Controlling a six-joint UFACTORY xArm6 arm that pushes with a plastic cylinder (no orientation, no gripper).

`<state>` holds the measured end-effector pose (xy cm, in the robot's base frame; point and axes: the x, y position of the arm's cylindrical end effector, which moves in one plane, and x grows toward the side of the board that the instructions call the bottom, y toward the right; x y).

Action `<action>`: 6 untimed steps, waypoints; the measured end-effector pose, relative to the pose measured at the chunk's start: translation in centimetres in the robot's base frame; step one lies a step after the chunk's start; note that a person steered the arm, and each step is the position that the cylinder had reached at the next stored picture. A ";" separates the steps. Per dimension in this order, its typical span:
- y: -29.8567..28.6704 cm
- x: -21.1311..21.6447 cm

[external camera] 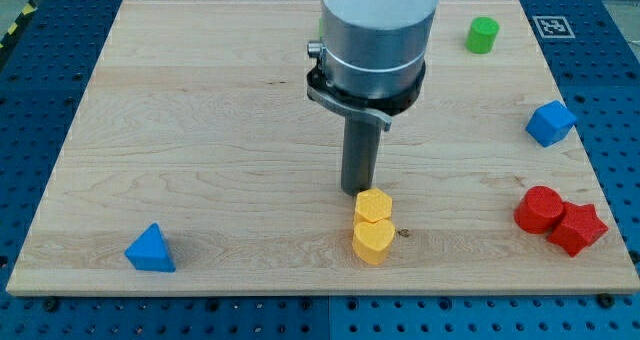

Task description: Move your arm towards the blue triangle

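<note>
The blue triangle [151, 249] lies near the board's bottom left corner. My tip [359, 191] is at the middle of the board, far to the right of the triangle and a little higher in the view. It stands just above the upper of two yellow blocks: a yellow hexagon [374, 205] with a yellow heart [373, 239] touching it below. The rod hangs from the wide grey arm end [370, 40].
A green cylinder [482, 35] stands at the top right. A blue cube [550, 123] sits at the right edge. A red cylinder [538, 209] and a red star [577, 228] touch each other at the bottom right. The wooden board [200, 130] lies on a blue perforated table.
</note>
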<state>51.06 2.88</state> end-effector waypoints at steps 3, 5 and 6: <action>-21.3 -2.0; -29.2 5.7; -25.6 10.7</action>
